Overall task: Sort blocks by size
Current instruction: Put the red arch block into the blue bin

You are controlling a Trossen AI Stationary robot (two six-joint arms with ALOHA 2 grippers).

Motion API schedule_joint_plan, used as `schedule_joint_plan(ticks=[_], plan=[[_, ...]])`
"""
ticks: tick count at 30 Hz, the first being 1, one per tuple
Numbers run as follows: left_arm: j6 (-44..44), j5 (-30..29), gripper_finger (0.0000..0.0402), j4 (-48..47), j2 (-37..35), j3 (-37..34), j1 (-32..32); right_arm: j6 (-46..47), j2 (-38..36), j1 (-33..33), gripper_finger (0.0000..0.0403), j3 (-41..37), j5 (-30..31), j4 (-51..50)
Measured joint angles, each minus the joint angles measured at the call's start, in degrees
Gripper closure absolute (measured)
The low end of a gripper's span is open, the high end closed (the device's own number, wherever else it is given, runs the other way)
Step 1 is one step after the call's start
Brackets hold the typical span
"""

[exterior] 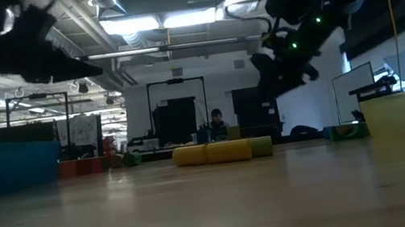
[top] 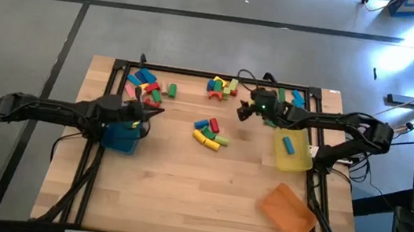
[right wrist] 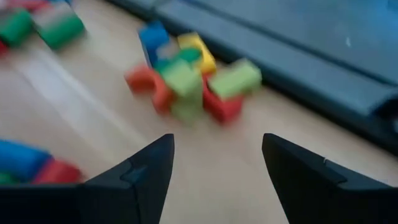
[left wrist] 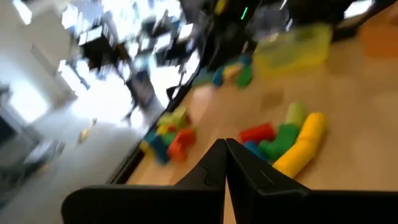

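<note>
Right claw [top: 242, 111] open, empty, above desk [top: 206, 187] near rear block cluster [right wrist: 186, 81]. Centre over one block, descend straight, close squarely. Left claw [left wrist: 225, 163] shut over teal tray [top: 119, 137].

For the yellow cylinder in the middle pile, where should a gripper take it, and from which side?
The yellow cylinder lies flat at the near edge of the middle pile. Probably best gripped mid-length across its round sides, coming straight down, since other blocks crowd its far side. The open right gripper hovers nearest.
</note>
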Motion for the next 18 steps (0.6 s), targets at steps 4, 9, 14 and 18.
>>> schedule_joint_plan(ticks=[4, 9, 14, 18], plan=[[-5.8, -2.4, 0.0402, -7.6, 6.6, 7.0, 3.2, -5.4, 0.0, 0.0, 0.0155, 0.0, 0.0, 10.2], [-11.2, -2.6, 0.0402, -16.8, 16.9, 13.6, 7.6, -12.7, 0.0, 0.0, 0.0155, 0.0, -0.7, 24.7], [-13.4, -2.6, 0.0402, -29.4, 27.2, 20.3, 10.9, -20.5, 0.0, 0.0, 0.0155, 1.0, -3.6, 36.1], [-13.4, -2.6, 0.0402, -37.4, 33.4, 24.8, 12.7, -24.6, 0.0, 0.0, 0.0155, 4.4, -7.8, 37.5]])
